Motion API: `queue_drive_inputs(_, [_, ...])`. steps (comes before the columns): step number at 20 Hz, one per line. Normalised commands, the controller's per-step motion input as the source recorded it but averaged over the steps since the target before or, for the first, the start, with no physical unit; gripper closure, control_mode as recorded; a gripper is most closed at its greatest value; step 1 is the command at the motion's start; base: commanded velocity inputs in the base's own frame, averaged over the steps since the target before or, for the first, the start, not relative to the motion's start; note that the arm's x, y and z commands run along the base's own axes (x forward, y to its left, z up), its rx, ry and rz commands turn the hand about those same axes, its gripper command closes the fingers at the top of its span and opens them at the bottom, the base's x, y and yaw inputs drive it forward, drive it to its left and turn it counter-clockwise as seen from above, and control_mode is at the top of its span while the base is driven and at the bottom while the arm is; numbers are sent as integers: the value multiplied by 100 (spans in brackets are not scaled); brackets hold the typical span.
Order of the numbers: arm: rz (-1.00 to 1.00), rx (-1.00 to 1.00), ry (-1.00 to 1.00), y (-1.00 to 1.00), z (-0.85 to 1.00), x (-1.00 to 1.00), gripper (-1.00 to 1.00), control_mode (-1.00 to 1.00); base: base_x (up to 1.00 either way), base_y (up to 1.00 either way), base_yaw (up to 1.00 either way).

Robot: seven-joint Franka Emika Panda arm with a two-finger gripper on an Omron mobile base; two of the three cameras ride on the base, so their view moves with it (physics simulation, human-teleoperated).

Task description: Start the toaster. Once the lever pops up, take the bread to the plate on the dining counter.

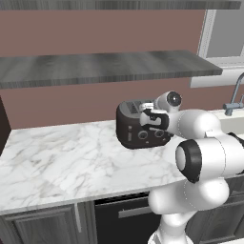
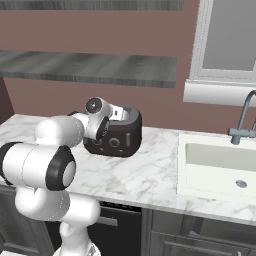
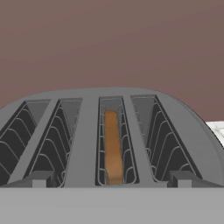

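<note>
You are facing a dusky red-brown back wall (image 1: 62,28) with a long grey wood-grain shelf (image 1: 95,66) fixed across it. A white-framed window (image 2: 225,45) sits at the right end of that wall. Below runs a white marble-patterned kitchen countertop (image 1: 57,157) on dark grey cabinets (image 1: 43,224). To your right, a pale rectangular sink basin (image 2: 220,167) is set into the marble, with a grey metal tap (image 2: 242,120) rising behind it.

The dark grey-black boxy four-slot toaster (image 1: 136,128) stands on the countertop near the wall, well left of the sink, its long face with two round knobs turned toward you. The white arm reaches over it, and the wrist hides the toaster's right part in the left base view.

In the hand view you look down along the slots. The square brown toast slice (image 3: 113,146) stands on edge, sunk in the third slot from the left. The other three slots show bare wire guides.

The gripper (image 1: 151,116) hangs just over the toaster top. You cannot tell how its fingers stand.
</note>
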Motion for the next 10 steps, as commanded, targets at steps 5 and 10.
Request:
queue_drive_inputs(5, [0,0,0,0,0,0,-100,-100,0,0,0])
queue_drive_inputs(10, [0,0,0,0,0,0,-100,-100,0,0,0])
